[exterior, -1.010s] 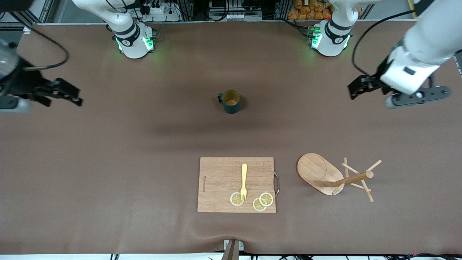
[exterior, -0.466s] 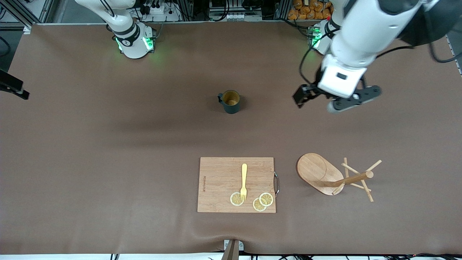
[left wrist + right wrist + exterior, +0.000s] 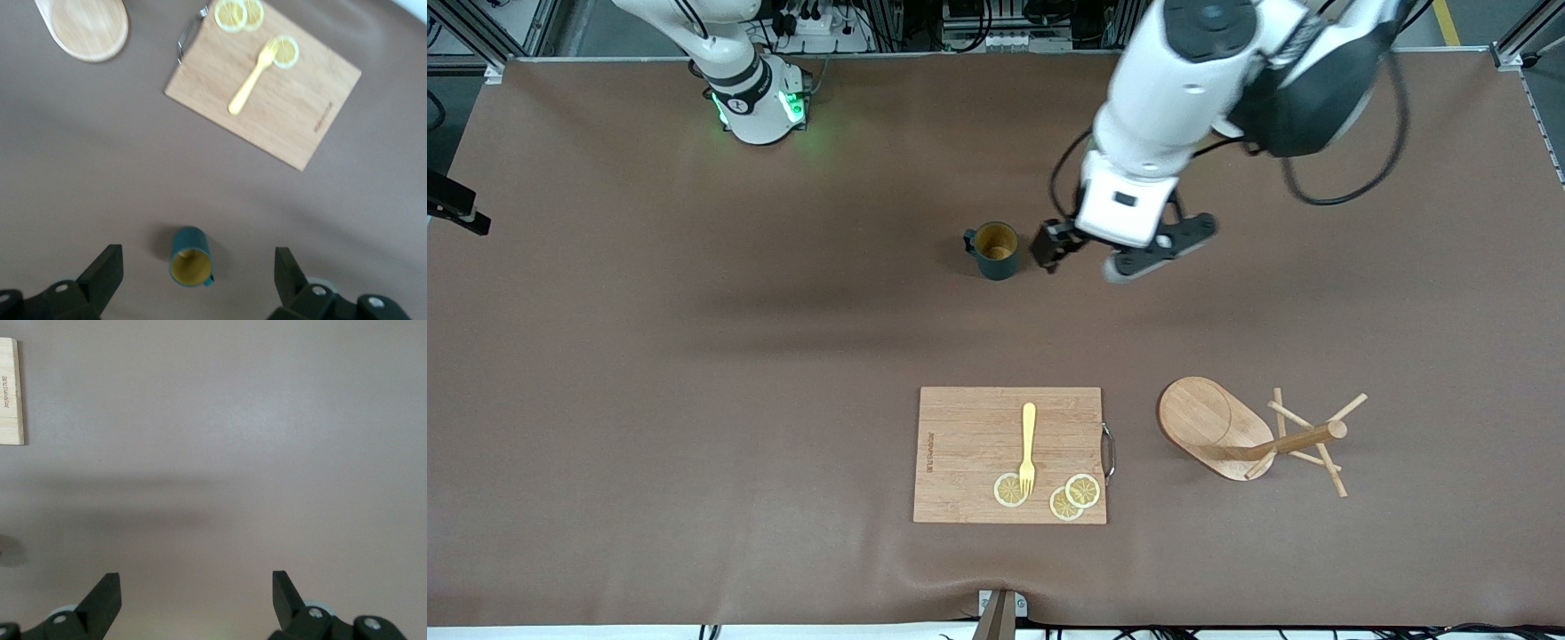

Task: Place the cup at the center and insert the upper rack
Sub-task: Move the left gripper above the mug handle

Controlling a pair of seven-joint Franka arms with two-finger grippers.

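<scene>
Wooden things lie nearest the front camera: a cutting board [image 3: 1009,454] with a yellow fork [image 3: 1028,448] on it, the tines resting on one of three lemon slices [image 3: 1082,490] grouped at the board's near edge. A small metal handle [image 3: 1109,452] sits on the board's side toward the left arm's end of the table. Just beside that, apart from the board, the mug tree [image 3: 1249,435] stands upright, its oval base flat on the table and its post rising with thin pegs around it.

Farther from the camera, well apart from both, the dark green cup [image 3: 996,250] stands upright on the brown table [image 3: 694,373], roughly midway along its length, tan inside showing and its handle turned toward the right arm's end.

The left gripper [image 3: 1054,249] hangs over the table just beside the cup, on the side toward the left arm's end, not touching it. Its fingers [image 3: 103,273] are spread wide with nothing between them; the left wrist view shows the cup between and below them.

The right gripper [image 3: 197,597] waits over bare table near the right arm's end, jaws likewise wide and holding nothing.
</scene>
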